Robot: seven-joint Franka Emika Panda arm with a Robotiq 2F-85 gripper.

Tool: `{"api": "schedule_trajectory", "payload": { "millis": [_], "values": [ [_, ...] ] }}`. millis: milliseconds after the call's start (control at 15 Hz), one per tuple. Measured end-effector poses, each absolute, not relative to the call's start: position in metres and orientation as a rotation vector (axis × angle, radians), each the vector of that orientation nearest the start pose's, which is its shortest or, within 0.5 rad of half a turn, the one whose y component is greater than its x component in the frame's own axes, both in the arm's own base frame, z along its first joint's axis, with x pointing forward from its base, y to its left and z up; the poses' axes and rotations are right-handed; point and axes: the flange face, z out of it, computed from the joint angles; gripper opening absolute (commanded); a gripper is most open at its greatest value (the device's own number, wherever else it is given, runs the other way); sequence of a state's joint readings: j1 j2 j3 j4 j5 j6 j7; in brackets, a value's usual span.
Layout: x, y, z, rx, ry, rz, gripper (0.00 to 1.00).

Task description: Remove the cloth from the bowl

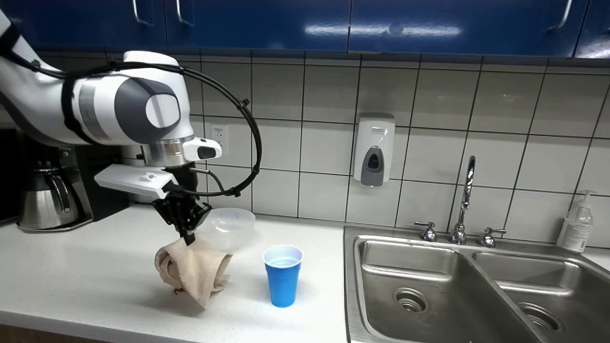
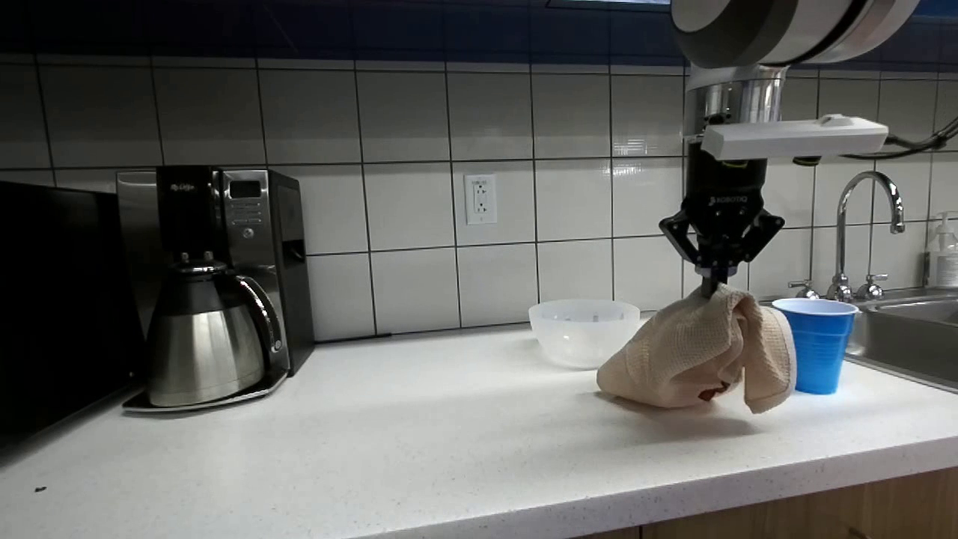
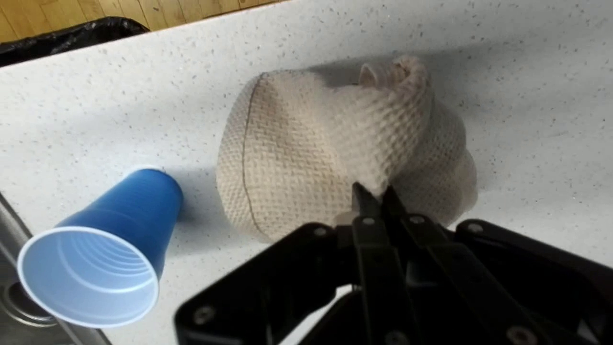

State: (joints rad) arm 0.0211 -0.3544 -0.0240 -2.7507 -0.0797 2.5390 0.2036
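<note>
The beige waffle-weave cloth [image 1: 198, 271] hangs bunched from my gripper [image 1: 188, 238], which is shut on its top fold. In both exterior views the cloth [image 2: 681, 355] is outside the bowl, at or just above the counter; I cannot tell whether its lower edge touches. In the wrist view the fingertips [image 3: 376, 191] pinch a peak of the cloth [image 3: 297, 158]. The clear, whitish plastic bowl [image 2: 576, 337] stands upright on the counter near the wall, behind the cloth. It also shows in an exterior view [image 1: 233, 224]. It is not seen in the wrist view.
A blue cup [image 1: 283, 281] stands upright beside the cloth, close to it in the wrist view [image 3: 139, 206]. The steel sink [image 1: 350, 286] lies beyond the cup. A coffee maker [image 2: 217, 322] stands at the counter's other end. The counter's front edge [image 2: 673, 490] is near.
</note>
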Motion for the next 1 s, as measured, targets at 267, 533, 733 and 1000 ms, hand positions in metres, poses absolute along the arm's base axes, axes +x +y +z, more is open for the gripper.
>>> {"api": "schedule_trajectory", "payload": {
  "millis": [267,533,733,1000],
  "values": [
    [0.386,-0.010,0.326,-3.186,0.271,-0.195,0.01],
    [0.386,-0.014,0.307,-3.215,0.330,-0.167,0.01],
    [0.389,-0.014,0.292,-3.225,0.367,-0.176,0.01],
    [0.393,-0.011,0.274,-3.232,0.421,-0.216,0.01]
  ]
}}
